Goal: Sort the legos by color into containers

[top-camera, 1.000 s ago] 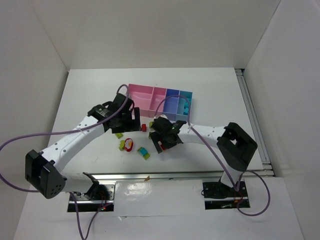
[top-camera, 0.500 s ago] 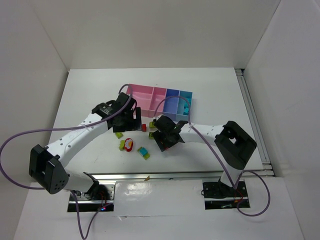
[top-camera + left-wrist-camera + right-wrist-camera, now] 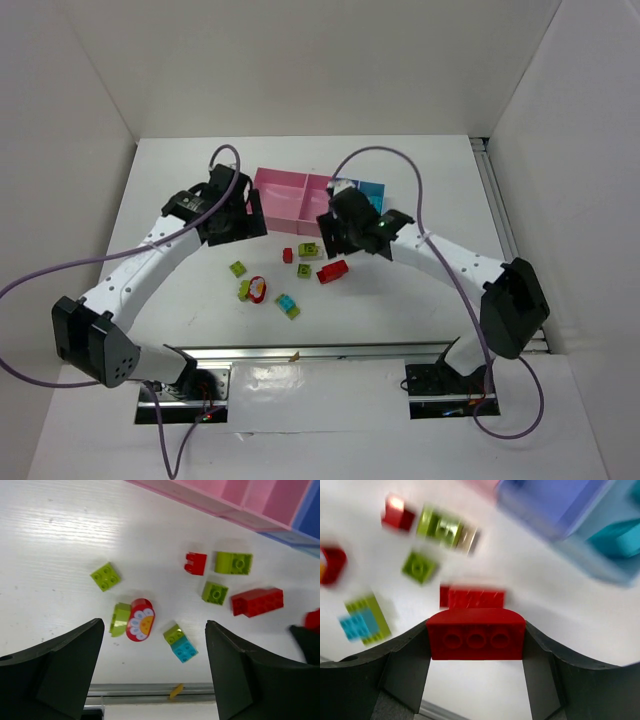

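Our right claw (image 3: 476, 647) is clamped on a red lego (image 3: 476, 630) above the bench (image 3: 420, 300). Our left claw (image 3: 154, 635) hangs, jaws wide apart, over loose legos (image 3: 140, 626) near the containers (image 3: 280, 200).

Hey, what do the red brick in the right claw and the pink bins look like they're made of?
Red brick: likely hard molded plastic, smooth and evenly colored, with three round molded sockets on the side facing the camera. Pink bins: probably thin molded plastic, smooth, judging by their uniform color and thin divider walls.
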Controlling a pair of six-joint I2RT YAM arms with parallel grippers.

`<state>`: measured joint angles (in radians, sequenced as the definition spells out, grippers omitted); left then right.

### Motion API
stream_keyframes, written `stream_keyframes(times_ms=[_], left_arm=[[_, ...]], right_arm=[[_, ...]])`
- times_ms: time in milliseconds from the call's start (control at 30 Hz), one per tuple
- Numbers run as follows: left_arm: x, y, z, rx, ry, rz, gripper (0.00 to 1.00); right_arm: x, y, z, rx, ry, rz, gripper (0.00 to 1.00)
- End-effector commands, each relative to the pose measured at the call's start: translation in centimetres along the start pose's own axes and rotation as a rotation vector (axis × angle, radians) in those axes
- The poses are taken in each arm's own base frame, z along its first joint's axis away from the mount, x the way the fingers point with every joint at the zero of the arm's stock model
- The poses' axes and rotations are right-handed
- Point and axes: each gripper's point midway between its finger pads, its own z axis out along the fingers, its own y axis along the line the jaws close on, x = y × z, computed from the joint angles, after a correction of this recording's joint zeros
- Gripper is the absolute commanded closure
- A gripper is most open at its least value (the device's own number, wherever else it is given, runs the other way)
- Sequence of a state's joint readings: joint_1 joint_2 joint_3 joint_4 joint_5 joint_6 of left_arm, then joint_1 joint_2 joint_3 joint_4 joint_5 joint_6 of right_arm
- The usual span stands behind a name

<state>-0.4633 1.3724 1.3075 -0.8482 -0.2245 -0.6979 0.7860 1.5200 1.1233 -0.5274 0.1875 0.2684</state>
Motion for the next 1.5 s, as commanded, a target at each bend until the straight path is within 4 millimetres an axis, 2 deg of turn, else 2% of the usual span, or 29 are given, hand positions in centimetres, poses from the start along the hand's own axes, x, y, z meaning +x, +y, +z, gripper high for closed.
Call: stream_keyframes(times_ms=[0,33,67,100,133,200,233,267,333,367,400,433,467,533,567,600,667,733,800,900,1000,1100,1167,1200,1233,1300,1333,1400,1467], left_arm=[[-2.0,2.1,-1.1,-0.045,-0.052,-0.026,0.07],[-2.1,2.1,-1.4,-0.032,-0.053,-0.046,0.07],[-1.2,2.4,-0.9,-0.038,-0.027,-0.052,0.07],[-0.9,2.7,-0.6,-0.036,-0.009,-0.064,0.07],[-0.7,3.0,-0.4,-0.039,0.001,-0.071,0.07],[0.0,3.2,0.0,-0.04,0.029,-0.098,0.07],[0.0,3.2,0.0,-0.041,0.029,-0.112,0.07],[0.6,3.5,0.3,-0.044,0.049,-0.127,0.07],[1.7,3.7,1.0,-0.053,0.089,-0.135,0.07],[1.9,4.1,1.2,-0.064,0.094,-0.155,0.07],[2.3,4.0,1.7,-0.061,0.113,-0.154,0.08],[2.4,3.8,1.7,-0.052,0.119,-0.155,0.08],[2.6,3.8,1.9,-0.057,0.127,-0.154,0.08],[3.6,4.0,2.4,-0.06,0.164,-0.152,0.08],[3.6,4.0,2.4,-0.06,0.164,-0.152,0.08],[4.1,4.2,2.6,-0.069,0.176,-0.15,0.08],[5.1,4.6,3.3,-0.077,0.206,-0.137,0.08],[6.2,4.1,3.8,-0.04,0.232,-0.1,0.07],[7.3,3.1,4.1,0.021,0.258,-0.035,0.04],[8.3,2.6,4.2,0.034,0.276,-0.014,0.03],[9.7,2.6,4.8,0.03,0.316,0.006,0.04],[10.9,2.6,5.4,-0.006,0.339,0.018,0.1],[11.5,2.3,5.6,-0.028,0.335,0.055,0.16],[11.5,2.0,5.6,-0.029,0.33,0.067,0.18],[11.7,1.5,5.8,-0.037,0.331,0.08,0.2],[10.3,0.8,6.1,-0.05,0.29,0.083,0.2],[10.2,0.2,6.4,-0.049,0.296,0.093,0.2],[8.7,-1.2,6.8,-0.023,0.263,0.086,0.2],[8.4,-2.1,7.9,-0.011,0.267,0.084,0.16]], right_arm=[[-6.7,-2.4,-1.7,0.025,-0.127,0.115,0.41],[-7.5,-3.3,-0.3,0.047,-0.119,0.135,0.41],[-8.4,-3.6,0.2,0.055,-0.124,0.136,0.41],[-11.2,-3.5,-0.1,0.046,-0.181,0.151,0.41],[-11.5,-4.5,1.9,0.081,-0.157,0.153,0.41],[-13.2,-4.9,3.1,0.103,-0.172,0.163,0.41],[-14.7,-5.3,4.1,0.111,-0.185,0.167,0.41],[-15.2,-5.9,4.7,0.12,-0.186,0.175,0.41],[-17.2,-5.5,5.1,0.104,-0.221,0.157,0.41],[-16.9,-5.5,6.6,0.109,-0.199,0.154,0.41],[-18.2,-5.3,6.5,0.105,-0.225,0.146,0.41],[-18.7,-5.3,7.0,0.105,-0.229,0.134,0.4],[-17.9,-5.3,8.6,0.113,-0.19,0.129,0.4],[-18.6,-5.0,9.0,0.104,-0.191,0.119,0.38],[-18.2,-5.0,10.0,0.107,-0.179,0.118,0.38],[-18.7,-5.0,9.7,0.105,-0.19,0.109,0.38],[-18.7,-4.7,10.7,0.092,-0.186,0.107,0.38],[-19.2,-4.6,11.0,0.091,-0.196,0.099,0.36],[-18.5,-4.7,11.9,0.096,-0.17,0.096,0.28],[-18.7,-4.4,12.0,0.084,-0.167,0.095,0.1],[-19.0,-4.6,11.7,0.092,-0.172,0.096,0.0],[-19.6,-5.1,10.2,0.118,-0.197,0.11,0.0],[-20.6,-5.4,8.1,0.127,-0.24,0.127,0.0],[-19.6,-6.0,7.9,0.159,-0.224,0.126,0.0],[-20.4,-6.8,6.1,0.161,-0.262,0.152,0.01],[-18.8,-8.3,5.5,0.189,-0.245,0.187,0.03],[-19.3,-9.4,3.6,0.196,-0.279,0.217,0.05],[-17.7,-10.5,2.1,0.21,-0.271,0.255,0.06],[-16.6,-11.8,1.2,0.227,-0.265,0.291,0.08]])
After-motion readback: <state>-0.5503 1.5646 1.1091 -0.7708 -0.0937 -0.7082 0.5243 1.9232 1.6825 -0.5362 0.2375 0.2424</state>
